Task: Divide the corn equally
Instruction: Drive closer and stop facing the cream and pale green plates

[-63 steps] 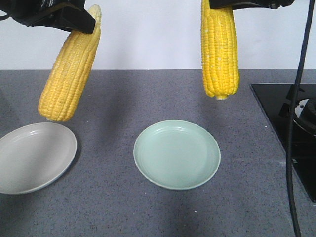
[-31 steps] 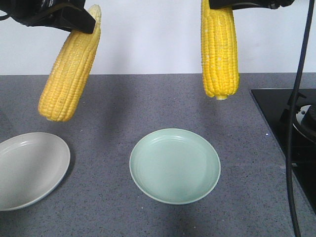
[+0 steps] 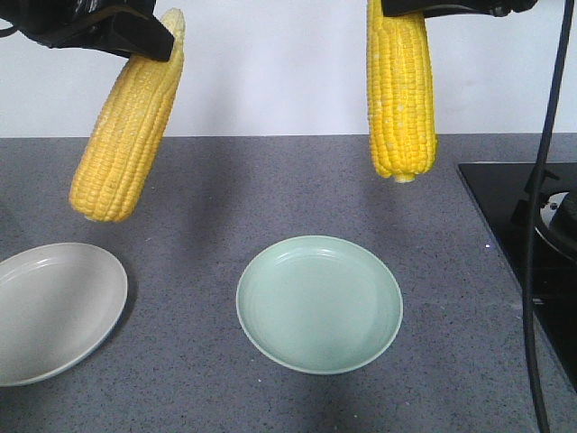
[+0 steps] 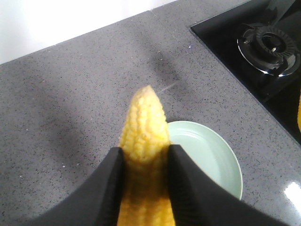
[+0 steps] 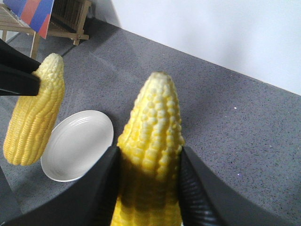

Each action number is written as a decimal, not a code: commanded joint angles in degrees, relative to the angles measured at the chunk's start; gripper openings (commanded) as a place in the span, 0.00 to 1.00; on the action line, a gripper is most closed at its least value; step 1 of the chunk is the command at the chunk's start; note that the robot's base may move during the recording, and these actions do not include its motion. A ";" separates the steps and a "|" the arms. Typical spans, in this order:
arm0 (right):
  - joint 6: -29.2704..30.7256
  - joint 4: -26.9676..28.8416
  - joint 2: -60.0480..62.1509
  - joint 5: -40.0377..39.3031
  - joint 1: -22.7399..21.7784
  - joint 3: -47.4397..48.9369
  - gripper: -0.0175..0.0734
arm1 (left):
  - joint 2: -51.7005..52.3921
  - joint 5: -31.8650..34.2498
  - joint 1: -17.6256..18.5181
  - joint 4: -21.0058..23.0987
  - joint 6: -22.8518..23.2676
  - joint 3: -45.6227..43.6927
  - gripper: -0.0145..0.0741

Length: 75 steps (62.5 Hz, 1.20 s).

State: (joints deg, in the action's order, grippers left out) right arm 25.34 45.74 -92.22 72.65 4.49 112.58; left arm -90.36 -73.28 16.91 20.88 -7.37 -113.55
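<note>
Two bright yellow corn cobs are held aloft, ready for plating
The left gripper (image 4: 145, 155) is pinched on the left cob (image 3: 124, 135) near the round grey plate (image 3: 54, 311), the right gripper (image 5: 149, 155) on the right cob (image 3: 401, 95) near the round pale-green plate (image 3: 319, 303); lowering is judged next

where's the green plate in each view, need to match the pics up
Exterior front-facing: the green plate is centre bottom, lower in the picture than the upright corn cob.
Left wrist: lower right, partly behind the tilted corn cob.
Right wrist: not in it; only the grey plate shows.
Shared landmark: the tilted corn cob, seen in all three views.
</note>
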 commanded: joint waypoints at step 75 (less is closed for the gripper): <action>-0.02 2.82 1.88 1.23 -0.27 1.67 0.22 | 2.32 1.25 -0.13 1.69 0.41 -1.29 0.16</action>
State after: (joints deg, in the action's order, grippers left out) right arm 25.34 45.74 -92.22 72.65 4.49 112.58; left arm -90.36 -73.28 16.91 20.88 -7.37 -113.55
